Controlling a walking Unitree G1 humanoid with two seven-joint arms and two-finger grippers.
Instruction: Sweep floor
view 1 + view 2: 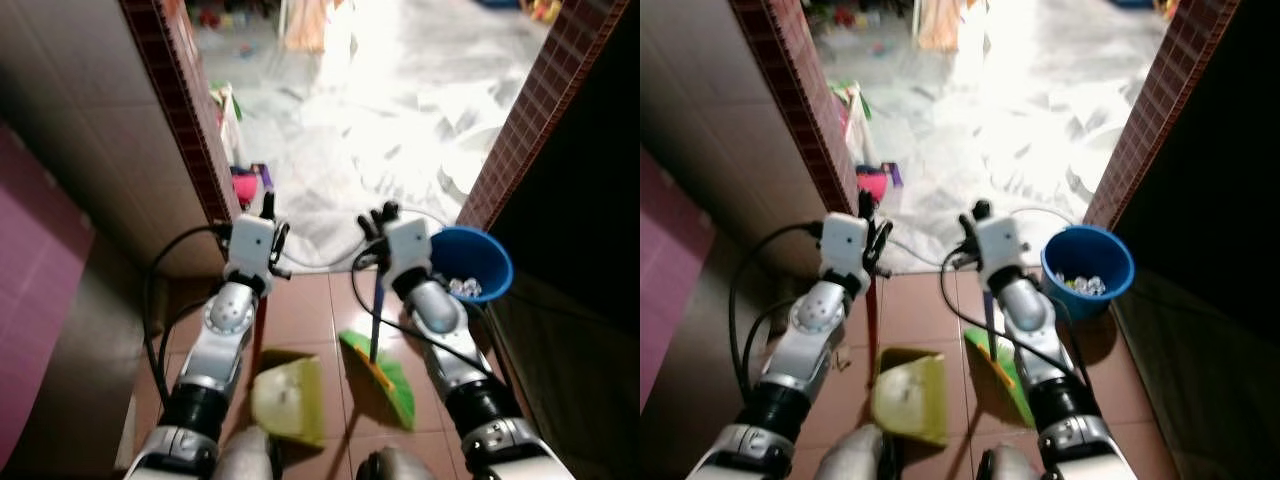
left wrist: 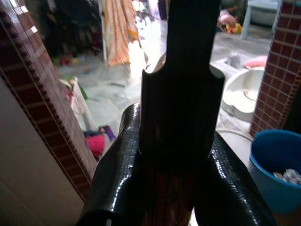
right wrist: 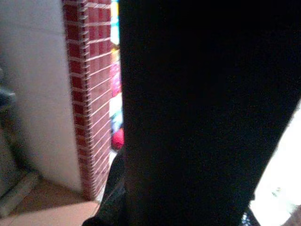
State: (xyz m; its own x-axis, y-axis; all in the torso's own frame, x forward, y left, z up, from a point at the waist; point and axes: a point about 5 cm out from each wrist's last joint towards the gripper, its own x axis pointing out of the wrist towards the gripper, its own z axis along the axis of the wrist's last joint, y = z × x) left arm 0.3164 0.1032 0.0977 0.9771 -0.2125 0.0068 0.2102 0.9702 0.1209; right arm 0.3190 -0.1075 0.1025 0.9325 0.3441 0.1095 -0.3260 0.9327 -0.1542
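Note:
A yellow-green dustpan rests on the brown floor tiles between my arms, and its dark red handle rises to my left gripper. In the left wrist view the black fingers are shut around that handle. A green broom head with an orange edge sits on the tiles to the right of the dustpan. Its blue stick runs up into my right gripper, which is shut on it. The stick looks dark and close in the right wrist view.
I stand in a doorway between two red brick wall ends. A blue bucket with pale items inside stands by the right wall. Pink things lie by the left wall. A white hose crosses the threshold; bright marble floor lies beyond.

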